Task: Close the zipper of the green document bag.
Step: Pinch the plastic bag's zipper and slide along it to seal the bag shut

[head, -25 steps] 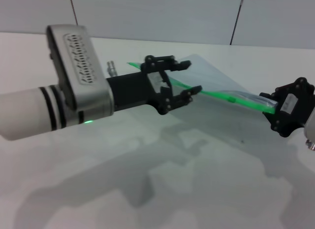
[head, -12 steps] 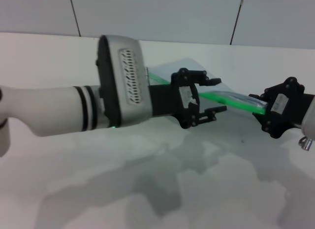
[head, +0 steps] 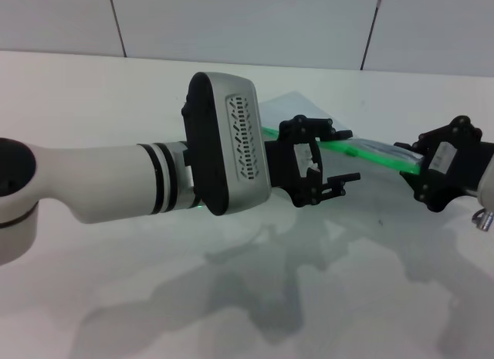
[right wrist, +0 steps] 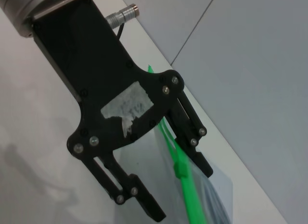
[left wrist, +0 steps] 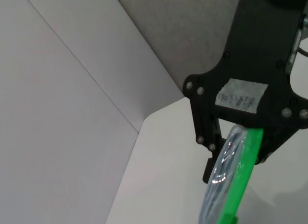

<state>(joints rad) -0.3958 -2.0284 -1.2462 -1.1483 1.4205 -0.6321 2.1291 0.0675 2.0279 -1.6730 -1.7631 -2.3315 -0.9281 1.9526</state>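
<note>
The green document bag point(head: 309, 110) is a translucent pouch held up off the white table. Its bright green zipper point(head: 378, 155) runs along one long edge between the two grippers. My left gripper point(head: 350, 154) stands open around the strip near its middle. In the right wrist view the left gripper point(right wrist: 182, 192) straddles the zipper point(right wrist: 192, 204), and the small green slider tab point(right wrist: 181, 169) lies between its fingers. My right gripper point(head: 421, 163) is shut on the bag's end. The left wrist view shows the right gripper point(left wrist: 246, 133) with the zipper point(left wrist: 240, 185) running into its jaws.
The white table point(head: 116, 297) spreads under both arms. A grey panelled wall point(head: 231, 19) stands behind it. My left arm's large silver wrist housing point(head: 230, 154) hides part of the bag in the head view.
My left arm has moved to the right along the green strip toward the right gripper, with its fingers still open. The right gripper has held its place on the bag's end.
</note>
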